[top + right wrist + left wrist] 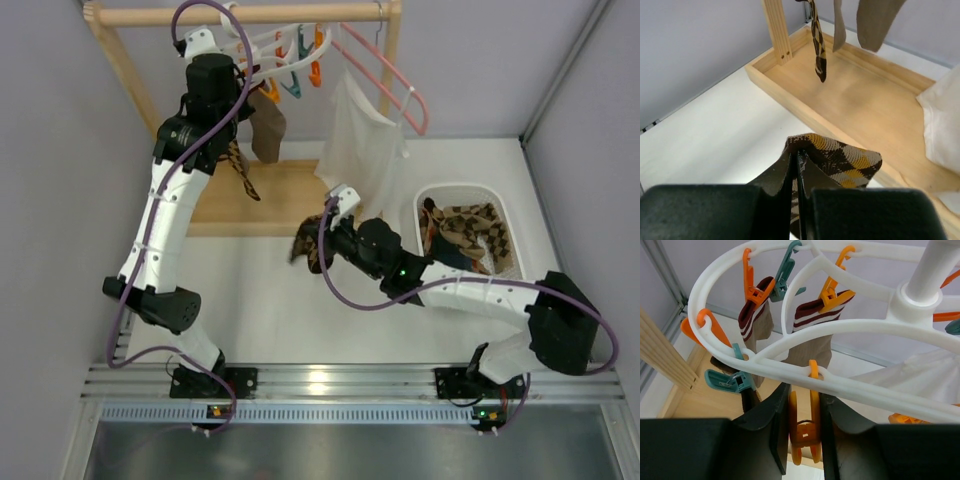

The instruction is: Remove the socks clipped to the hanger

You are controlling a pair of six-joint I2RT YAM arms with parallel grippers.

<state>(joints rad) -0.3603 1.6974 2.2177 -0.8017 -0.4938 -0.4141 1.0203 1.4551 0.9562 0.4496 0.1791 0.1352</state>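
White tabletop (260,300); right claw (797,160) pinches brown-yellow argyle sock (840,160); left claw (802,395) squeezes orange clothespin (804,435).

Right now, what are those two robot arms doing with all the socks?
They are taking socks off a hanger. The left gripper is up at the white ring hanger, with its fingers pinching an orange clothespin from both sides. Two brown socks with striped cuffs hang clipped to the ring just above it. The right gripper is shut on a diamond-patterned sock and holds it over the table. More patterned socks already lie in the white basket.
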